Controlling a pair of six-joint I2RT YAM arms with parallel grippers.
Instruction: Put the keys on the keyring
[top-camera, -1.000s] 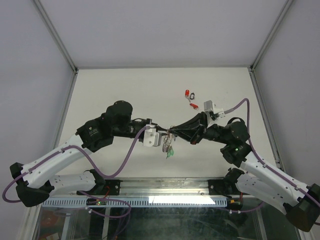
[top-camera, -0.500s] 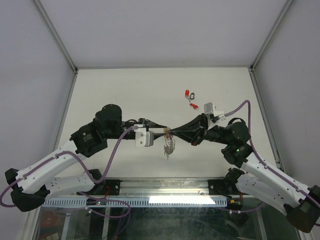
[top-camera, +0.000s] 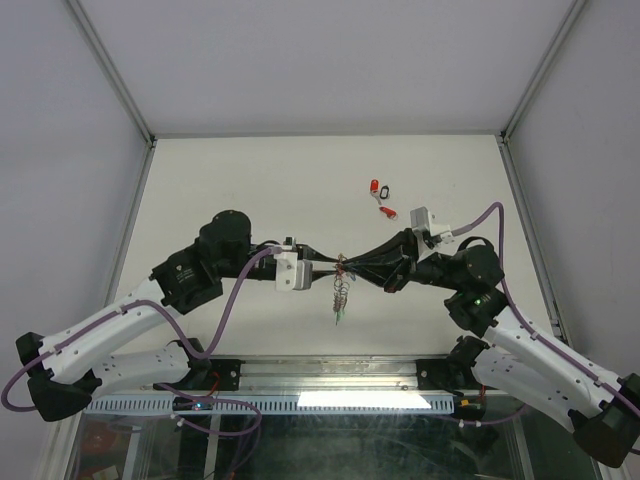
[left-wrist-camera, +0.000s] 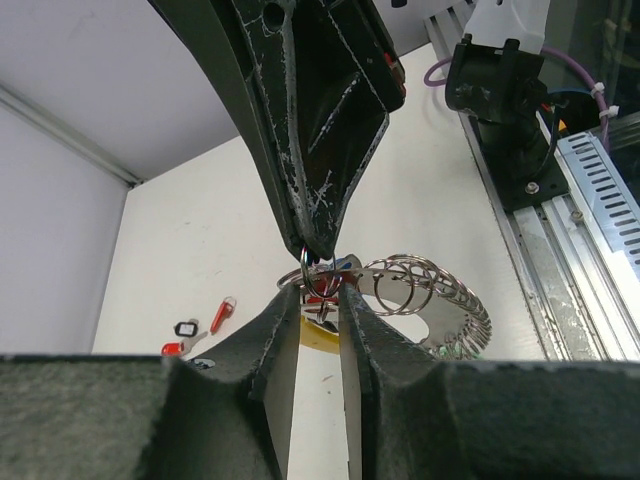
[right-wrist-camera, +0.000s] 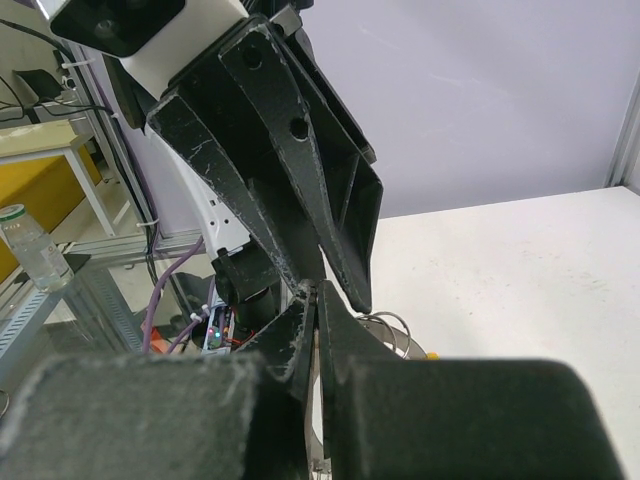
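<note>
My two grippers meet tip to tip above the table's middle. My left gripper (top-camera: 330, 268) is closing on the keyring (top-camera: 341, 292), whose silvery coil (left-wrist-camera: 440, 300) and yellow arc (left-wrist-camera: 320, 338) hang below it with a green tag at the bottom. My right gripper (top-camera: 351, 268) is shut on a small key ring at the same spot, and its fingers (left-wrist-camera: 320, 150) come down onto my left gripper (left-wrist-camera: 320, 300). In the right wrist view my right gripper (right-wrist-camera: 317, 295) faces the left fingers (right-wrist-camera: 300, 200). Loose keys (top-camera: 380, 188) with red and black tags lie further back.
The loose red-tagged keys lie on the white table (top-camera: 250, 180) behind the right arm. The same loose keys show in the left wrist view (left-wrist-camera: 222, 313). The metal rail (top-camera: 320, 375) runs along the near edge, and frame walls close the sides and back.
The left arm pulled back left, then came slightly forward again. The grippers stayed tip to tip. The keyring now hangs straighter and lower.
</note>
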